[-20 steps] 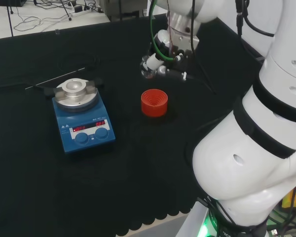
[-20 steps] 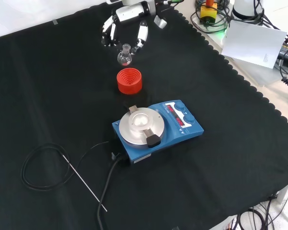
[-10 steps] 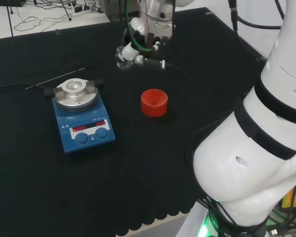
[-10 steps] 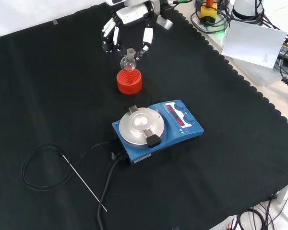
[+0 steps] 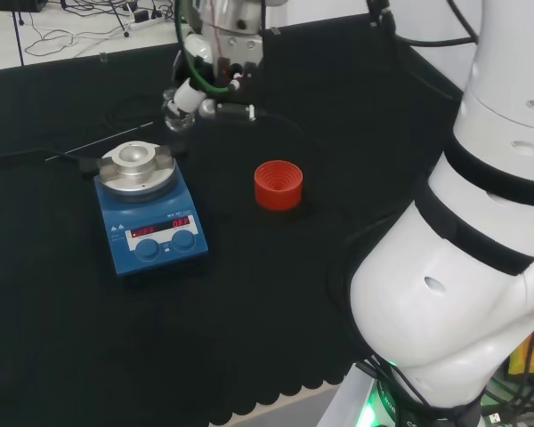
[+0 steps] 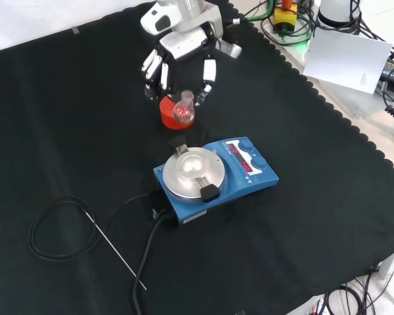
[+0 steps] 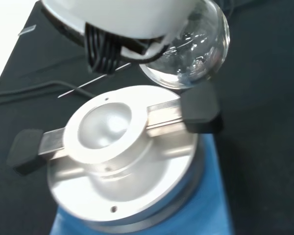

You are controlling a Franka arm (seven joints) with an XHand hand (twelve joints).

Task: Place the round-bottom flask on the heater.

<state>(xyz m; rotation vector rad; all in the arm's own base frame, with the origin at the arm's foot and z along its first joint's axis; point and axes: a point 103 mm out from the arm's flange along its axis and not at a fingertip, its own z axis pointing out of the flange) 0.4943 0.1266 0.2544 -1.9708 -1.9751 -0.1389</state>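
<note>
Flask point(image 6: 184, 110) is off the bench, carried in the hand point(image 6: 181, 64), and the relation that matters is its offset from the heater point(image 5: 148, 210). Going left to right in the head view: the heater sits at the left of the cloth, its silver dished plate point(image 5: 139, 168) on top and the blue control face toward the near edge; just right of and beyond that plate hangs the flask point(image 5: 176, 114), held from above by the hand point(image 5: 215, 53); farther right, well apart from both, the red ring point(image 5: 278, 184) stands with nothing in it.

In the front view the fingers point(image 6: 209, 73) curl down around the flask's neck, so the hand is closed on it, with the neck pointing up and the round bulb lowest. From that camera the flask overlaps the red ring point(image 6: 170, 115), but the head view shows this is only a line-up; the flask is clear of the ring and much nearer the heater point(image 6: 215, 175).

The wrist view gives the closest reading: the bulb point(image 7: 194, 49) is above the plate's far rim, beside one black clamp knob point(image 7: 201, 107), not over the central hollow point(image 7: 106, 127). My judgement is that the flask has to travel a little more across the plate toward that hollow, then go down with its axis kept upright, so the bulb seats in the dish without knocking the knob.
</note>
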